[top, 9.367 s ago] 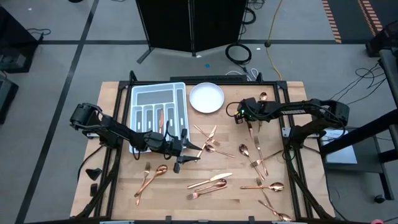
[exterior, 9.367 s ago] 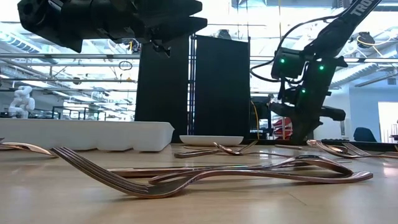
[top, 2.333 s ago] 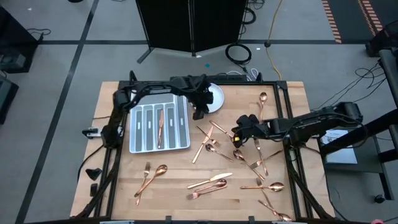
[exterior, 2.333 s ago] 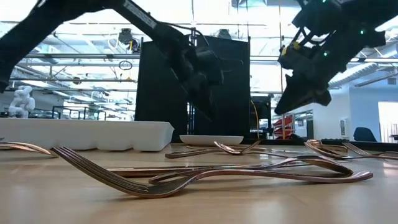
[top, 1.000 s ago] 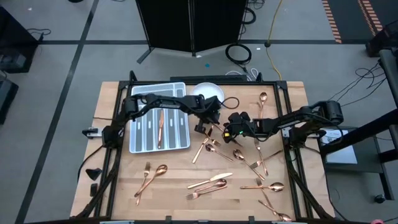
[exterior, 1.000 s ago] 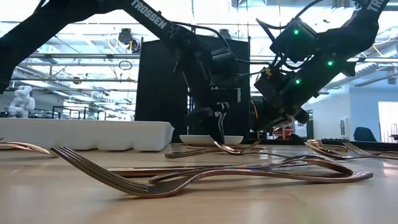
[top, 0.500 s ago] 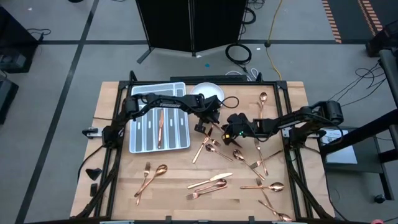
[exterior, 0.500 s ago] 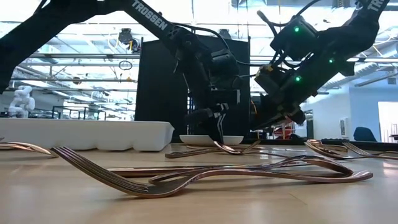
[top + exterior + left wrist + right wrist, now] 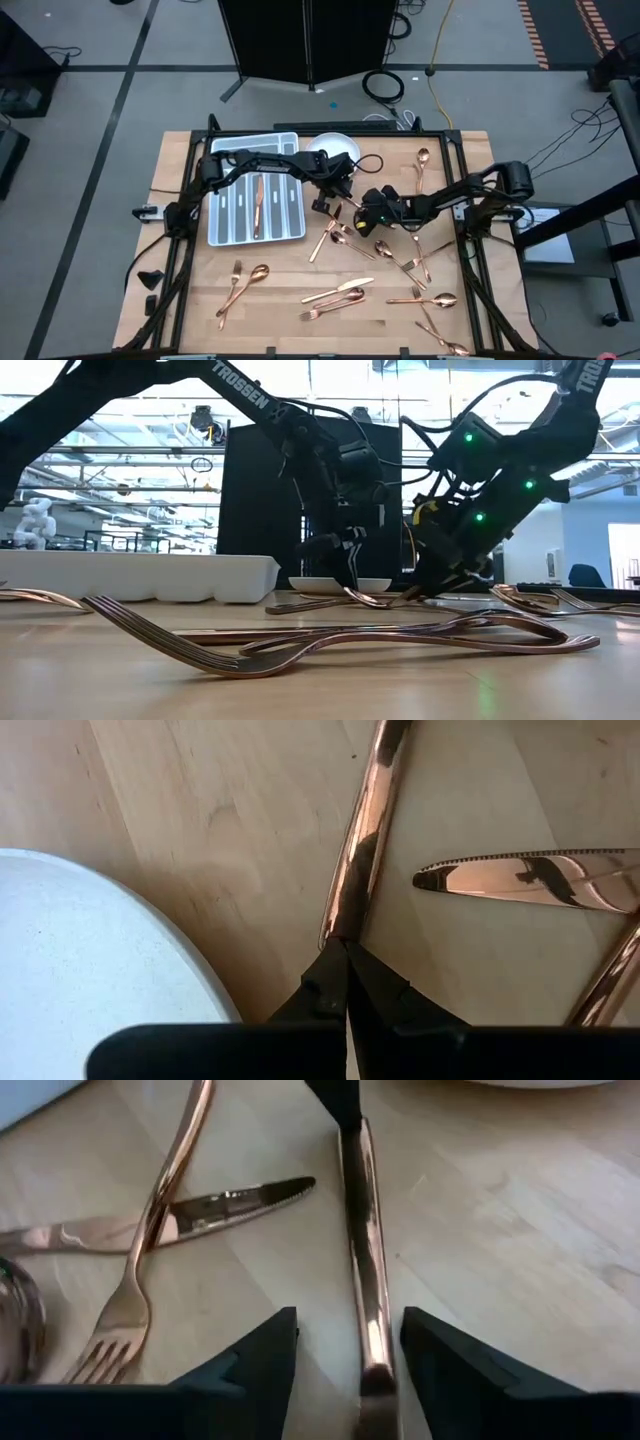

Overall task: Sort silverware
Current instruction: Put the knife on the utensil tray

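Copper silverware lies scattered over the wooden table (image 9: 280, 300). One slim copper piece (image 9: 365, 1270) lies between my two grippers, near the white plate (image 9: 335, 148). My left gripper (image 9: 346, 948) points steeply down and is shut on one end of that piece. At the piece's other end my right gripper (image 9: 345, 1345) hangs low over the table and is open, one finger on each side and neither touching that I can see. Whether the piece is a fork, spoon or knife is hidden. A copper knife (image 9: 257, 200) lies in the grey tray (image 9: 213, 225). My left gripper pinches the very end of the copper piece (image 9: 342, 925) between its two fingertips. The fingers come from above, slanting, roughly in line with the piece. In the low view that end (image 9: 356, 592) sits a little raised, while the rest runs down toward the table.
A knife (image 9: 215, 1205) and a fork (image 9: 135, 1300) lie crossed beside the piece. More silverware lies near the table's front edge (image 9: 340, 293), at the near left (image 9: 245, 280) and on the right (image 9: 415, 250). One spoon (image 9: 422, 160) lies at the far right.
My right gripper has sunk toward the table and edged toward the table's left edge. It has tipped to point less steeply down, and now sits over the copper piece's free end.
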{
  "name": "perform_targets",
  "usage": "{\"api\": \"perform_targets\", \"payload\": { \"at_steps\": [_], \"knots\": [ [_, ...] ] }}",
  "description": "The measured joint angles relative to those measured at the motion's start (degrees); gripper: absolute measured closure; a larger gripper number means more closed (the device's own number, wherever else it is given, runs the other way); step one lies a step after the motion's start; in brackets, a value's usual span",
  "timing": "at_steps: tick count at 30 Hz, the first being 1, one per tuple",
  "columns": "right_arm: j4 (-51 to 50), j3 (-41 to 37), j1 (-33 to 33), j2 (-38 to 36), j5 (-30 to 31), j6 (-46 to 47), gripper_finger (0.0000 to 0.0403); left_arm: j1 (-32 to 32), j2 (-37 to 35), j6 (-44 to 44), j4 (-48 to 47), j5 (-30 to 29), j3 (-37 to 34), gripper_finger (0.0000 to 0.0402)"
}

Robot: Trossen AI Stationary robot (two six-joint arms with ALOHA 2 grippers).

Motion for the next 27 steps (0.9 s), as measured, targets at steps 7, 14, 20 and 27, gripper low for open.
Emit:
{"api": "perform_targets", "payload": {
  "at_steps": [7,14,20,27],
  "knots": [
    [-3.2,0.3,0.4,1.3,1.6,4.7,0.0366,0.1,0.0,0.0,-0.2,0.2,-0.1,0.0402],
    [-2.6,0.1,0.3,1.0,0.9,5.8,0.0390,0.8,-1.2,-4.6,2.8,0.0,-0.5,0.0402],
    [-3.4,-0.3,0.2,-2.1,-0.9,4.5,0.0397,3.2,-7.6,-6.1,5.5,12.0,-0.3,0.0402],
    [-5.2,-0.7,0.5,-6.6,-2.5,1.8,0.0400,3.6,-8.5,-5.6,5.4,14.4,-0.4,0.0390]
  ]
}}
